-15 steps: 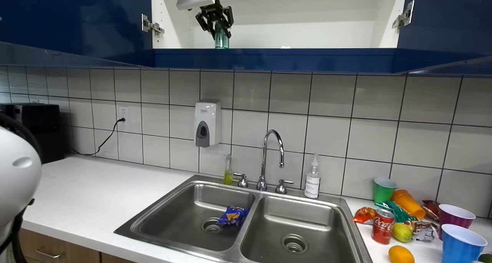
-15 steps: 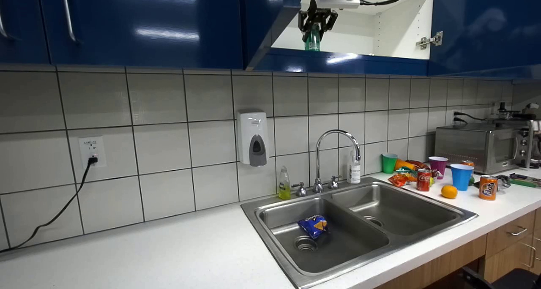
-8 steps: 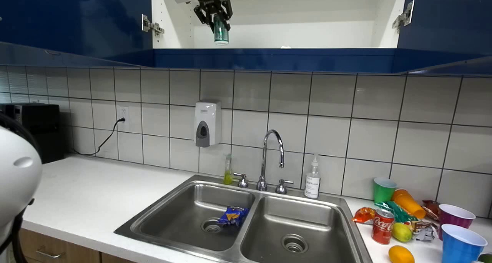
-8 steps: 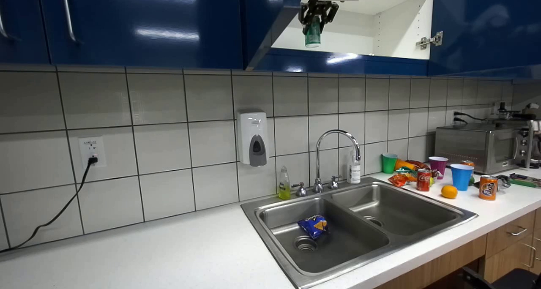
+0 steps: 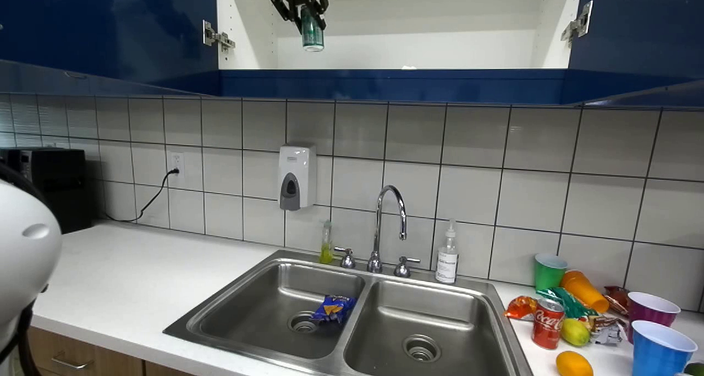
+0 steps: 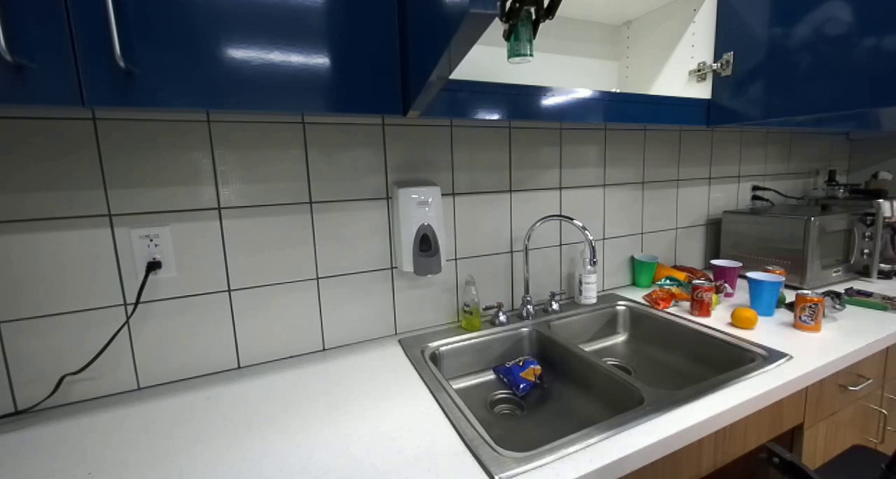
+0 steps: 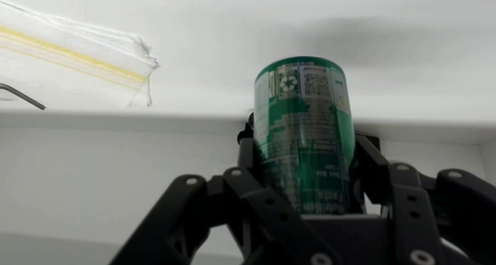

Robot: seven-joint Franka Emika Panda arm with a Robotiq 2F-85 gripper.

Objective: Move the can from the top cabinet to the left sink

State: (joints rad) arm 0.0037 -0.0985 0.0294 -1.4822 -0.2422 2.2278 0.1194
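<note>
Currently I hold the green can [image 7: 304,133] pinched in my gripper [image 5: 312,27] at the open top cabinet [image 5: 429,49], its base clear of the shelf [image 7: 213,44]; well below, a blue chip bag [image 6: 519,375] lies in the left sink [image 5: 242,315] (by the drain [image 5: 302,323]).

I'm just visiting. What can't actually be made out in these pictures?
The green can, wrist view: gripped sides hidden by the fingers; fine print blurred.
A yellow-striped white packet and a bent metal rod, wrist view: both cut off by the left edge.
The pump bottle's label, both exterior views: most print too small to read.
</note>
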